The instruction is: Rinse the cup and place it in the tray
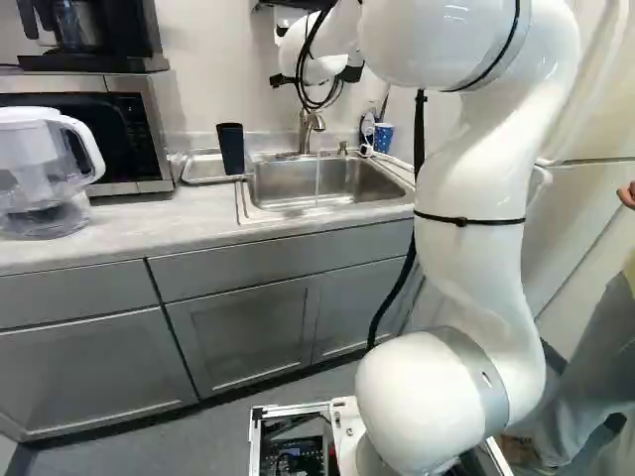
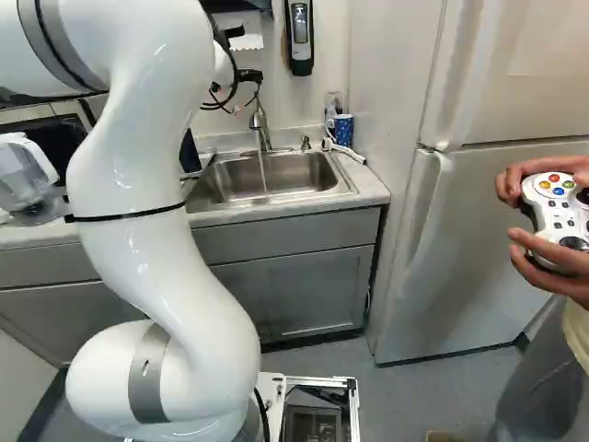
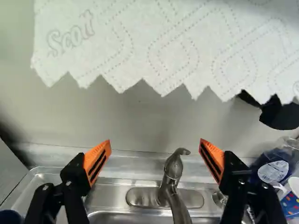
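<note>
Left base view: the black cup (image 1: 230, 148) stands mouth up at the sink end of the tray (image 1: 205, 179), its base appearing to lie within the rim. The sink (image 1: 260, 202) adjoins the tray. A thin water stream (image 1: 317, 182) runs from the faucet (image 1: 306, 131) into the basin. Above the faucet, clear of the cup, is the gripper (image 1: 316, 77). A blue patterned cup (image 1: 383, 137) stands at the opposite end of the sink. A microwave (image 1: 157, 134) and a clear pitcher (image 1: 42, 178) are located on the counter, on the tray side.

Right base view: the arm (image 2: 138, 175) conceals most of the tray and part of the black cup. The faucet discharges into the sink. A refrigerator (image 2: 479, 239) is positioned at the right of this view. A soap dispenser is mounted on the wall.

Wrist view: the jaws are wide apart, with nothing clamped; the orange pads (image 3: 98, 158) face each other across a gap. The upper part of the faucet shows between them. A paper towel (image 3: 154, 42) with a serrated edge hangs ahead of the gripper. A blue bottle (image 3: 273, 168) is located beside one finger, adjacent to the blue patterned cup.
</note>
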`<state>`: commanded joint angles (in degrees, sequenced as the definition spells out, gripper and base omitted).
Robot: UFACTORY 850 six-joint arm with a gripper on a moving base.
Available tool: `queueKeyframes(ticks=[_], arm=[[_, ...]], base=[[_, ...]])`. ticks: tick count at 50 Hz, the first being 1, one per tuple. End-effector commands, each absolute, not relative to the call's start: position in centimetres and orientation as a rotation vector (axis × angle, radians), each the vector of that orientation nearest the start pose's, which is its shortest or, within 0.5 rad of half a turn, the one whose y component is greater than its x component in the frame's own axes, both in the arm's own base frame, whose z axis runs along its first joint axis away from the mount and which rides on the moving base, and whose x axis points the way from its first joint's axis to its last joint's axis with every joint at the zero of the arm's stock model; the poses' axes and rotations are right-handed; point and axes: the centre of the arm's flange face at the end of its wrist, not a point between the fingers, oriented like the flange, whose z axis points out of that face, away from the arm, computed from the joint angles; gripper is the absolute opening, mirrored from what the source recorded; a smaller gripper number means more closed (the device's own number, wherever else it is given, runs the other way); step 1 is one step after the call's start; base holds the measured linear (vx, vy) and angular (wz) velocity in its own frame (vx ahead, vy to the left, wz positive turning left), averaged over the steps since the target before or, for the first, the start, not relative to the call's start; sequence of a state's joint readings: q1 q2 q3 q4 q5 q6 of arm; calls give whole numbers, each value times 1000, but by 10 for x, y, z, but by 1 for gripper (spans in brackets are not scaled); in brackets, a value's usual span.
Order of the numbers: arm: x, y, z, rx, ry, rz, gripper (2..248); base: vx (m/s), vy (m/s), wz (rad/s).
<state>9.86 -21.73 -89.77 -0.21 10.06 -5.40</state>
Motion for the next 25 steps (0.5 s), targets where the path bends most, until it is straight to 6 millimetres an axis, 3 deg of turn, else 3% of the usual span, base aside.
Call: queueKeyframes(ticks=[25], arm=[[694,121,685,-2370,-323,-1961,247]], base=[[0,0,0]])
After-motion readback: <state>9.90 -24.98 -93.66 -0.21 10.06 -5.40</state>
